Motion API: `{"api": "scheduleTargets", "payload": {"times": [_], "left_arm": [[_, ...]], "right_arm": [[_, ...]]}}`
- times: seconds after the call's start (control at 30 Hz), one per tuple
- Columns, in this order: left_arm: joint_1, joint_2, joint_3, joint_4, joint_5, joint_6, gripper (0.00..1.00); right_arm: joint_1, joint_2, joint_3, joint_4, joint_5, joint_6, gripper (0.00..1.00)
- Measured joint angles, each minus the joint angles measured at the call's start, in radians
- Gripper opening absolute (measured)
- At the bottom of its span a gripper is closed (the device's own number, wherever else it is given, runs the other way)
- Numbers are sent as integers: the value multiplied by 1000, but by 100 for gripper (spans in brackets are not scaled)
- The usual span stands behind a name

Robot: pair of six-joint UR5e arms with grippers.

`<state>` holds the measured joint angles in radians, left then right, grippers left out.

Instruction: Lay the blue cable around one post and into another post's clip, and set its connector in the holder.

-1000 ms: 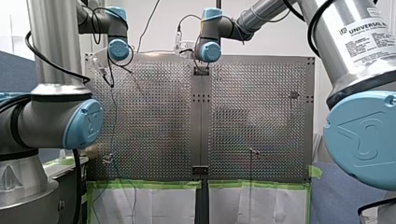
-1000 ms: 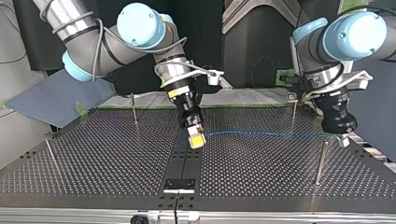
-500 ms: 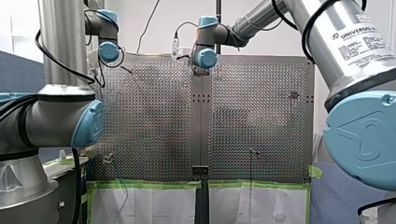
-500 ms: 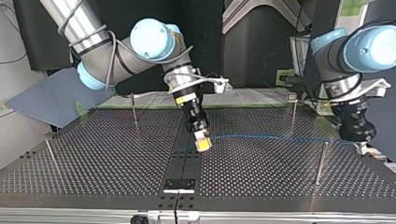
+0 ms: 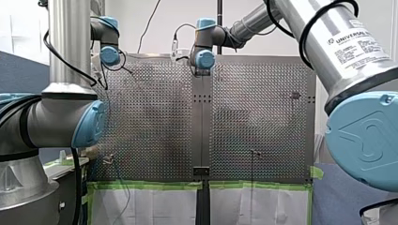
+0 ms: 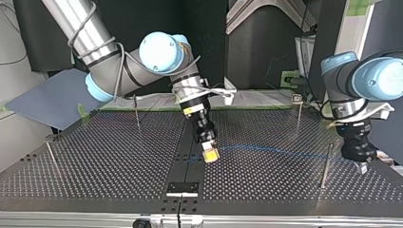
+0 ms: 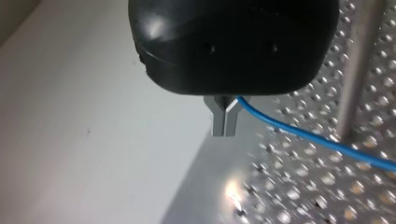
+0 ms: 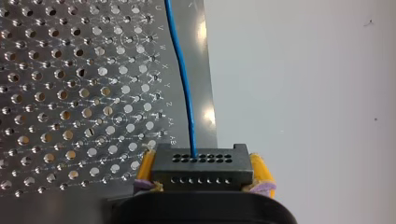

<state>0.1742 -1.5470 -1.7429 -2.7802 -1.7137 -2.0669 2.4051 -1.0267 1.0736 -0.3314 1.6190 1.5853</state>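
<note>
Connector [image 6: 210, 155] nearer table [image 6: 95, 183] edge than before

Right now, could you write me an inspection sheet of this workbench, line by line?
Surface: perforated metal table, two panels joined by a middle strip.
Job's things: blue cable stretched between the two grippers, in no clip that I can see; black connector on its end; a thin upright post stands close by it.
Clutter: nothing seen.
Grippers: right gripper, with yellow pads, shut on the connector; left gripper shut on the blue cable.
Cables: arm cables loop along the arms.
Surroundings: green tape along the table's edge.
</note>
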Motion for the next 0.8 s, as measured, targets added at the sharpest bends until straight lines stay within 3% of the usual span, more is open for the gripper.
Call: {"api": "scheduleTargets", "payload": {"times": [0.37,0.53,0.8], "left_arm": [[24,-62,6,60,23,-68,0],[35,-91,8,68,54,-88,0],[88,-117,10,92,89,-126,0]], "right_arm": [[-15,20,-17,-2,4,3,0],[-18,28,-20,-2,4,4,0],[-19,38,-22,1,3,4,0]]}}
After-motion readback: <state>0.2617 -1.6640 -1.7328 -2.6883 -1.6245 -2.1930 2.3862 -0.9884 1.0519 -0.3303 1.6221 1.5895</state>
